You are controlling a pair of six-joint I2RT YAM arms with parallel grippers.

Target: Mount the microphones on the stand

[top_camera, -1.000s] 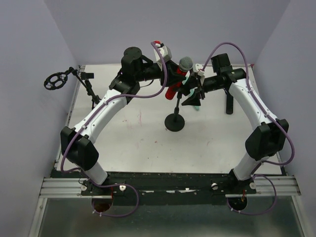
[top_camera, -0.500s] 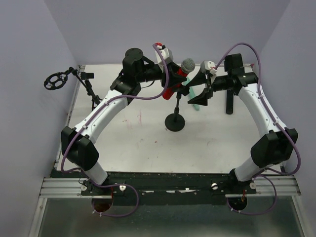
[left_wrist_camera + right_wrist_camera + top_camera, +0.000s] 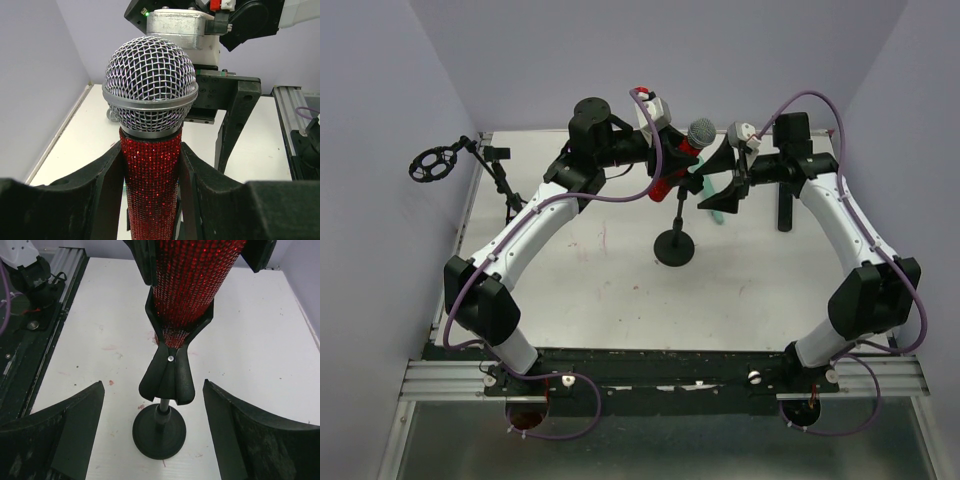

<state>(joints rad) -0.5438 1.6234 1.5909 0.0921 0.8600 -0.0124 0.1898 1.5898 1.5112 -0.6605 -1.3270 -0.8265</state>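
Rightward, away from the stand point(image 3: 674, 245), the right gripper point(image 3: 714, 186) has drawn back, its jaws spread wide and holding nothing. At the upper centre of the overhead view, the left gripper point(image 3: 152, 165) clamps the red microphone point(image 3: 151, 185) by its body, with the lower end seated in the stand's clip point(image 3: 167, 375). The mint-green microphone point(image 3: 724, 206) shows just beside the right gripper.

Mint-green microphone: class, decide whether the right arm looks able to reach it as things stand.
Probably yes. The right pincer is open, holds nothing, and hangs close by the mint-green microphone on the table; the stand and red microphone lie beside it, not between.
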